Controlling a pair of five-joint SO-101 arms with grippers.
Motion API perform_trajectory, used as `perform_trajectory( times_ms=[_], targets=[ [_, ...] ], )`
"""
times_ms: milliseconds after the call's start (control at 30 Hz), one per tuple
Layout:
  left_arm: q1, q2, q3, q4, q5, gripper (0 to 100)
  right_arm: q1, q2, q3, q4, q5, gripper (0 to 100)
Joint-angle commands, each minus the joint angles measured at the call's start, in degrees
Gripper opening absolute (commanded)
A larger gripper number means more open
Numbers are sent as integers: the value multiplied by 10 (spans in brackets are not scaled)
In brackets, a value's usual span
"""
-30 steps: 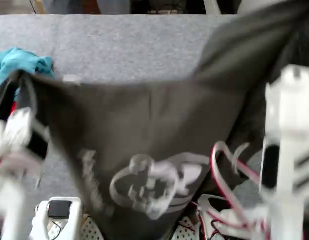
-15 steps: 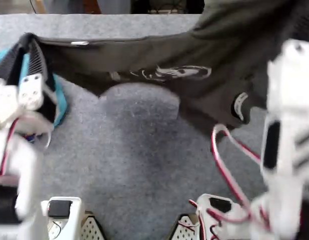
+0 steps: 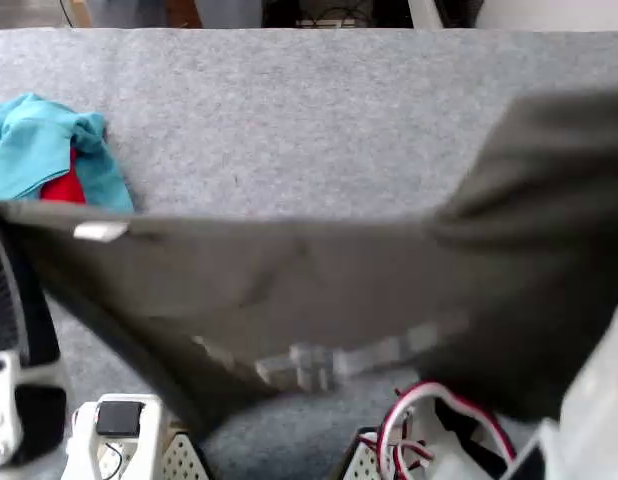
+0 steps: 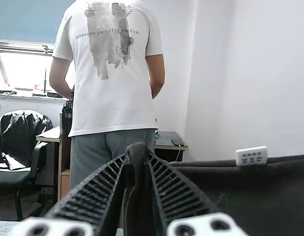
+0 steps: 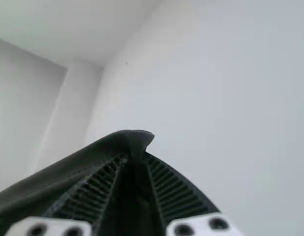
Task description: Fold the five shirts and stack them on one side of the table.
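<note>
A dark grey shirt (image 3: 319, 290) hangs stretched across the front of the table, held up off the surface, with a pale print low on it. My left gripper (image 4: 137, 157) is shut on one corner of the shirt (image 4: 240, 187), whose white tag stands at its upper hem. My right gripper (image 5: 135, 147) is shut on another corner of the shirt (image 5: 48, 187) and points up at the wall. A heap of teal and red shirts (image 3: 49, 155) lies at the table's left edge. In the high view the left arm (image 3: 14, 390) shows at the lower left.
The grey felt table (image 3: 289, 110) is bare across the back and middle. The arm bases and red and white cables (image 3: 419, 430) sit at the front edge.
The shirt, flung toward the back of the table half a second ago, has swung back toward the front and now hangs lower. Both arms moved with it.
</note>
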Motion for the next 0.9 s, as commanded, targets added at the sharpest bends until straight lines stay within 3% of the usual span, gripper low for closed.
perform_trajectory(
  times_ms=[0, 633, 867],
  targets=[
    [5, -9, -11, 15, -6, 29, 9, 0, -15, -26, 36, 12],
    [0, -17, -17, -18, -7, 29, 9, 0, -15, 14, 44, 12],
    [5, -29, 19, 2, -4, 29, 9, 5, 15, 101, 115, 12]
  ],
)
